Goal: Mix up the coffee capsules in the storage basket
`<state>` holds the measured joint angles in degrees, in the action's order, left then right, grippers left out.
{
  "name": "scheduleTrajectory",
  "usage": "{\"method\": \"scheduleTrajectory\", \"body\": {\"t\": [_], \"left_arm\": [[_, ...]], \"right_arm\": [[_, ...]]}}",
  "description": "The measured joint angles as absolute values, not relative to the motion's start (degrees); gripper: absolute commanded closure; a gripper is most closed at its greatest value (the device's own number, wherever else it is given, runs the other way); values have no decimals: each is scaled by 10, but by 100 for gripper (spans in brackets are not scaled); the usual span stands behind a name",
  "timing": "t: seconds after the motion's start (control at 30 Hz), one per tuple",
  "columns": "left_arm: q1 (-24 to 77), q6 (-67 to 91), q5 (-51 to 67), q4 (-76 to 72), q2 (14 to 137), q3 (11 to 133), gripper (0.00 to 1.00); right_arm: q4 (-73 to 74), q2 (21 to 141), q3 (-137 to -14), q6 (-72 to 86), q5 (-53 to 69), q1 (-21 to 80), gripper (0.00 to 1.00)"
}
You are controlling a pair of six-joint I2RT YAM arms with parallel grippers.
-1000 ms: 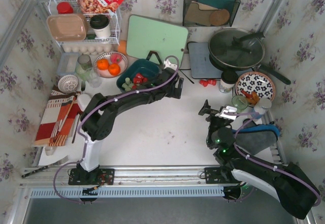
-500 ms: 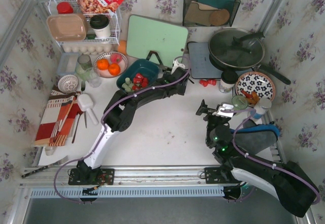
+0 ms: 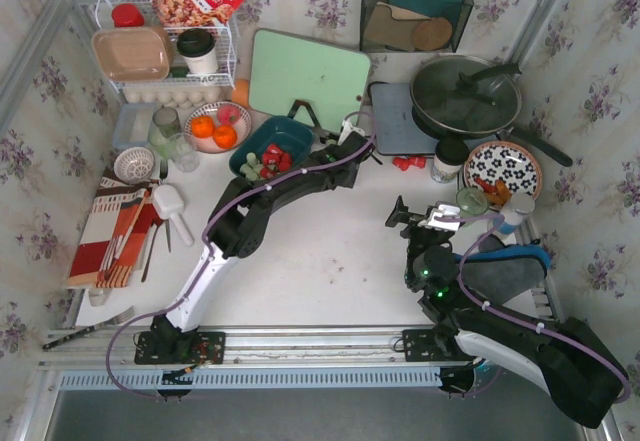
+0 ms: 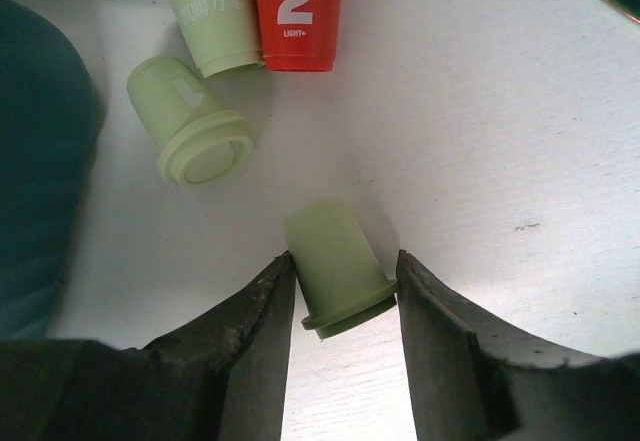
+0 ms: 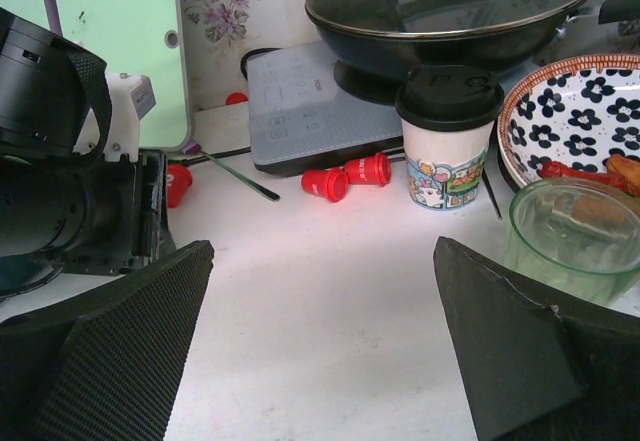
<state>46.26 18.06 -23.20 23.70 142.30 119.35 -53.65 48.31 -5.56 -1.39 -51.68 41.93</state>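
The teal storage basket (image 3: 283,133) holds several red and pale green coffee capsules (image 3: 268,159); its wall shows at the left of the left wrist view (image 4: 40,161). My left gripper (image 3: 350,146) is just right of the basket, low over the table. In the left wrist view it (image 4: 343,261) is closing on a pale green capsule (image 4: 335,261) lying on the table. Two more green capsules (image 4: 195,131) and a red capsule marked 2 (image 4: 295,11) lie ahead. My right gripper (image 5: 322,251) is open and empty. Two red capsules (image 5: 345,176) lie beyond it.
A black-lidded paper cup (image 5: 448,136), a glass bowl (image 5: 575,226) and a patterned plate (image 3: 502,169) stand at the right. A lidded pan (image 3: 465,93) sits on a grey hob. A green cutting board (image 3: 308,76) and a fruit bowl (image 3: 217,126) stand behind the basket.
My left arm shifted a little and came down to the table beside the basket, its gripper closing. My right gripper shifted slightly left.
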Motion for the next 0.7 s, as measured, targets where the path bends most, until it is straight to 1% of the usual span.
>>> {"method": "scheduleTrajectory", "body": {"t": [0.03, 0.13, 0.23, 0.4, 0.57, 0.7], "left_arm": [[462, 181, -230, 238, 1423, 1194, 56], [461, 181, -226, 241, 1422, 1194, 64], [460, 181, -221, 250, 1413, 1188, 67], [460, 178, -206, 248, 1357, 1143, 70], [460, 169, -187, 214, 1289, 1086, 72], [460, 161, -180, 192, 1229, 1044, 72]], "right_arm": [[-536, 483, -56, -14, -517, 419, 0], [-536, 481, -56, -14, -514, 419, 0], [-536, 480, -56, -14, -512, 419, 0], [-533, 480, -56, -14, -512, 419, 0], [-528, 480, -56, -14, -512, 419, 0], [-526, 481, -56, -14, -512, 419, 0]]}}
